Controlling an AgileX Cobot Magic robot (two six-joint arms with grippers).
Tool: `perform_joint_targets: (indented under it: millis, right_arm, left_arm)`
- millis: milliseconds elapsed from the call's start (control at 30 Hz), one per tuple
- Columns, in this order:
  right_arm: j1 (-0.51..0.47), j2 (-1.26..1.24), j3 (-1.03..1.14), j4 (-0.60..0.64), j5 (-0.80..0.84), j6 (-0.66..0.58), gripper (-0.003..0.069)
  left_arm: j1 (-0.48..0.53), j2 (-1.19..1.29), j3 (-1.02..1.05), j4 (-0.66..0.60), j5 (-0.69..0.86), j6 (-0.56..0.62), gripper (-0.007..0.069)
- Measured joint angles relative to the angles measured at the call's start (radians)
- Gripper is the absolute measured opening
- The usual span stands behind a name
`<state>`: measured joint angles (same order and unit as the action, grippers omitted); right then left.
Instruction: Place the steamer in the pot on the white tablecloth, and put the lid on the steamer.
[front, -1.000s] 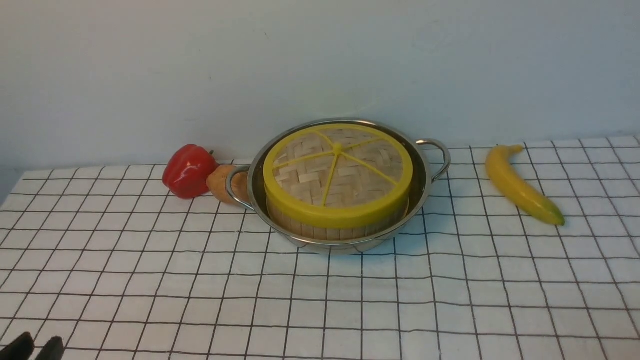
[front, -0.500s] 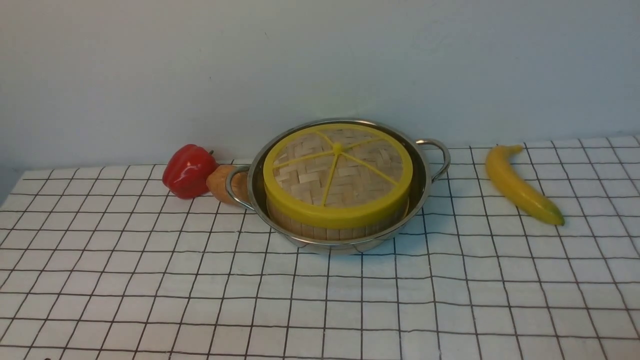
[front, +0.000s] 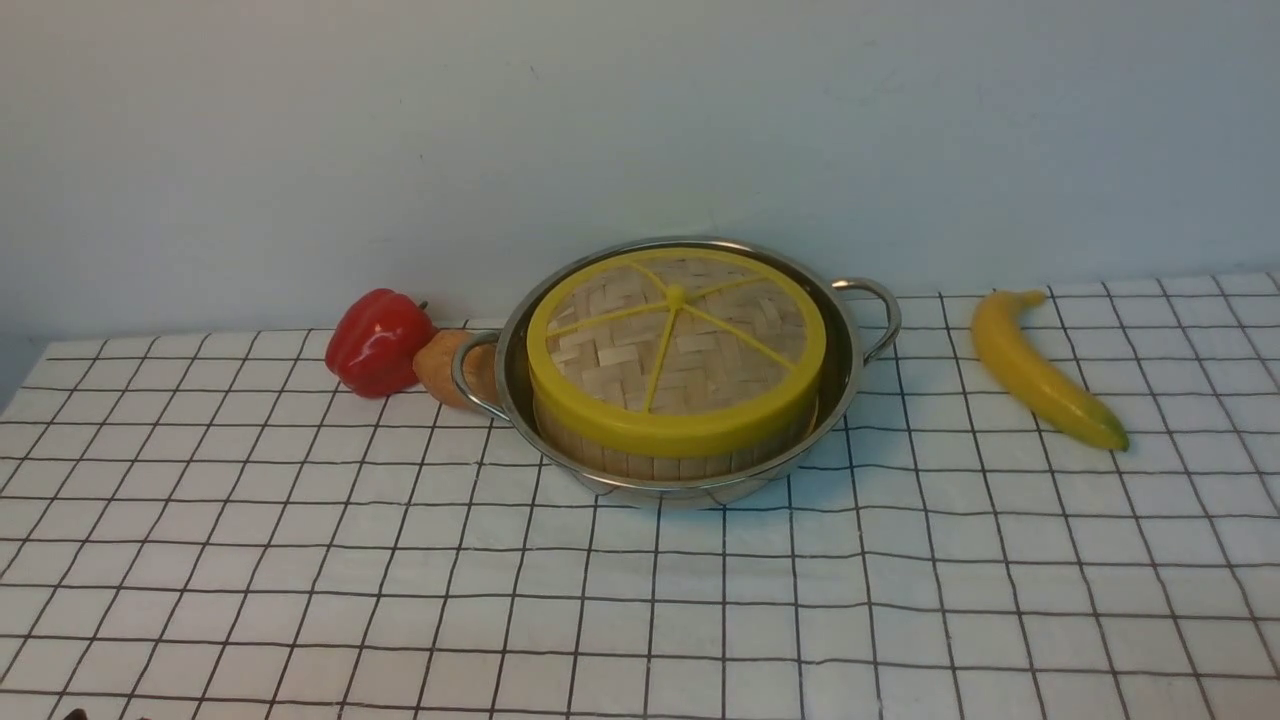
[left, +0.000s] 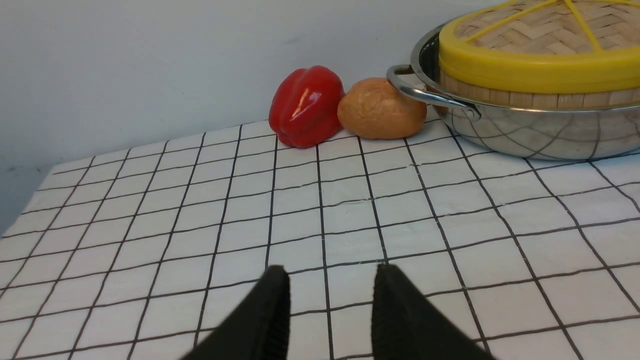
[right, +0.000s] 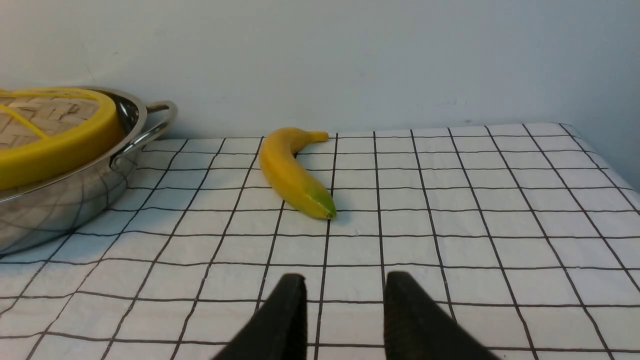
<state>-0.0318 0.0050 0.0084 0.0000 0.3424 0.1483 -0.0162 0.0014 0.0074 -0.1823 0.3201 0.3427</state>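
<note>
Sitting lidded in the pot (front: 690, 480), the steamer (front: 670, 458) lies well apart from both spread, empty hands (left: 330, 300) (right: 344, 305).

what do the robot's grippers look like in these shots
Only the fingers show. The left gripper and right gripper each have two plain black, matte, wedge-shaped fingers tapering to blunt tips. No cables, markings or arm links are visible in any view.
</note>
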Motion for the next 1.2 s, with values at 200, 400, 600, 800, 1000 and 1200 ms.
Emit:
perform_joint_targets:
  millis: [200, 400, 600, 800, 1000, 1200]
  right_arm:
    - [0.000, 0.000, 0.000, 0.000, -0.001, 0.000, 0.0242]
    - [0.000, 0.000, 0.000, 0.000, -0.001, 0.000, 0.0242]
    - [0.000, 0.000, 0.000, 0.000, -0.001, 0.000, 0.0242]
    - [0.000, 0.000, 0.000, 0.000, -0.001, 0.000, 0.0242]
    - [0.000, 0.000, 0.000, 0.000, -0.001, 0.000, 0.0242]
    - [0.000, 0.000, 0.000, 0.000, -0.001, 0.000, 0.0242]
  left_arm:
    - [0.000, 0.000, 0.000, 0.000, 0.000, 0.000, 0.0241]
    - [0.000, 0.000, 0.000, 0.000, 0.000, 0.000, 0.0243]
    - [0.000, 0.000, 0.000, 0.000, 0.000, 0.000, 0.0242]
    - [0.000, 0.000, 0.000, 0.000, 0.000, 0.000, 0.0242]
    - [0.000, 0.000, 0.000, 0.000, 0.000, 0.000, 0.0242]
    - [0.000, 0.000, 0.000, 0.000, 0.000, 0.000, 0.0242]
